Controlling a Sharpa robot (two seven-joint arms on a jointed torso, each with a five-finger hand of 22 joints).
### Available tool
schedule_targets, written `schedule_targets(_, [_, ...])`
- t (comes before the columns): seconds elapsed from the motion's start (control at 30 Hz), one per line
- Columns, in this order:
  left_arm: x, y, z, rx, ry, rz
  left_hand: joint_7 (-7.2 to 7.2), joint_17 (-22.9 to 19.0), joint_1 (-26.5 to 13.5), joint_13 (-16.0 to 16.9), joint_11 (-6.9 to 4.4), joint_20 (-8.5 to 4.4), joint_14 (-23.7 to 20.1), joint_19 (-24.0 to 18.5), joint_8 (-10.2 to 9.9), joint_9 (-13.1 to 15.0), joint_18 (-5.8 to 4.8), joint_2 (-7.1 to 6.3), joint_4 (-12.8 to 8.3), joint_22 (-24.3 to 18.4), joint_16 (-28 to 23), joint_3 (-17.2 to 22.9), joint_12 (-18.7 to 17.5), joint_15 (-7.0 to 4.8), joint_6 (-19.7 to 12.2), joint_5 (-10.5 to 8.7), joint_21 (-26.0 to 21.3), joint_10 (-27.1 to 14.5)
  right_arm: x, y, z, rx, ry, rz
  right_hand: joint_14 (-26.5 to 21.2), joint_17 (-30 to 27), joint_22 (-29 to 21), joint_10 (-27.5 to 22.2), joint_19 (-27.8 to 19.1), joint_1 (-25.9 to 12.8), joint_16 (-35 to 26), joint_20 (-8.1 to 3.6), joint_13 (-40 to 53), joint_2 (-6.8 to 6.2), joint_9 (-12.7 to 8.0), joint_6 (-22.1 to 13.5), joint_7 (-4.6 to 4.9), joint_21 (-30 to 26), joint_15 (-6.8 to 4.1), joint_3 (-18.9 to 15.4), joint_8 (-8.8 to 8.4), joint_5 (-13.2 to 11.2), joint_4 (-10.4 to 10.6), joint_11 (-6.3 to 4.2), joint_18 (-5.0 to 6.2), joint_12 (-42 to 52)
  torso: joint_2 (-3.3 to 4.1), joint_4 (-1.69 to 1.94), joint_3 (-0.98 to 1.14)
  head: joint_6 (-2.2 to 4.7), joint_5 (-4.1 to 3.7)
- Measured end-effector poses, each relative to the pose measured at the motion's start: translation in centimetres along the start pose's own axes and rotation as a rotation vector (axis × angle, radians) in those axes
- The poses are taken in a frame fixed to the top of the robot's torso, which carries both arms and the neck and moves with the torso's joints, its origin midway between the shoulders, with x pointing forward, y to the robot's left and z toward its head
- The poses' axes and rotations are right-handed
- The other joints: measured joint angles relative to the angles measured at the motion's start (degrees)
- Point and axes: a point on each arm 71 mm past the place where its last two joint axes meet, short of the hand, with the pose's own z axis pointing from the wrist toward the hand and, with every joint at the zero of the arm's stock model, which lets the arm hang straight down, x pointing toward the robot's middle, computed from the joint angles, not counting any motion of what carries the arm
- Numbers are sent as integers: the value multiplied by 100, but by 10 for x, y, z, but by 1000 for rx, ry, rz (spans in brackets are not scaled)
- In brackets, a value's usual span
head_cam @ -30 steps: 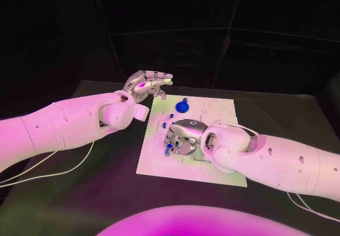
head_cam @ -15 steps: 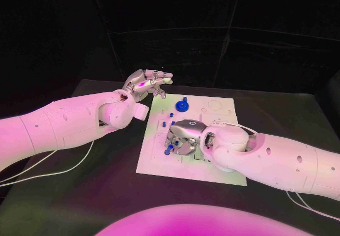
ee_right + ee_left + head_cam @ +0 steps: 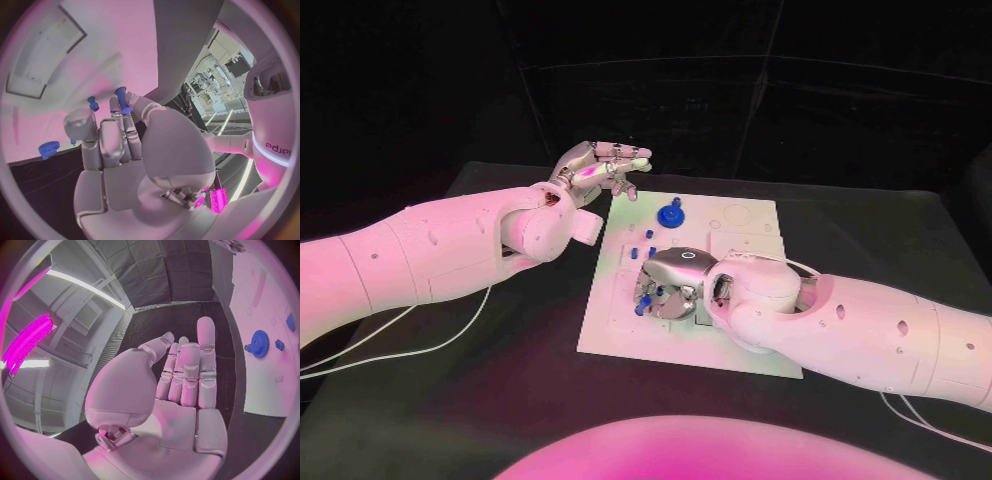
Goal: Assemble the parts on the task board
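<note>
White task board (image 3: pixel 733 330) lay mid-tabletop (image 3: pixel 488 400). I saw my right hand (image 3: pixel 669 283) down on it, fingers (image 3: pixel 128 131) pinching a small blue peg (image 3: pixel 122 99). Left hand (image 3: pixel 600 170) hovered beyond the board's far-left corner, fingers empty, loosely apart. Blue gear (image 3: pixel 672 214) sat near the far edge.

A flat white rectangular task board (image 3: pixel 740 228) lies on the black table (image 3: pixel 502 390). At its twelve o'clock end stands a round blue toothed gear (image 3: pixel 672 214); small blue pegs (image 3: pixel 649 236) dot its middle.
</note>
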Motion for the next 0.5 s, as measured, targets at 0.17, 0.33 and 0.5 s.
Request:
schedule_targets(0.17, [0,0,0,0,0,0,0,0,0,0,0,0,0,0,0,0,0,0,0,0,0,0,0,0,0,0,0,0,2,0,0,-1,-2,-2,-22,0,0,-59,-20,-127,0,20,0,-127,-24,-249,5,0,22,-60,-68,0,60,15,0,-45,0,1,0,0,4])
schedule_targets(0.33, [0,0,0,-1,0,0,0,0,0,0,0,0,0,0,0,0,0,0,0,0,0,0,0,0,0,0,0,0,1,1,0,-5,-14,0,-22,0,2,-79,-20,-133,27,20,12,-133,-26,-714,-32,0,22,-85,-69,0,35,-5,0,-45,0,1,0,3,8])
schedule_targets(0.5, [0,0,0,-1,0,0,0,0,0,0,0,0,0,0,0,0,0,0,0,0,0,0,0,0,0,0,0,0,0,2,0,-13,-31,6,-22,0,7,-79,-20,-133,28,20,11,-133,-27,-916,-38,0,22,-101,-69,0,19,-5,1,-56,0,1,0,3,10])
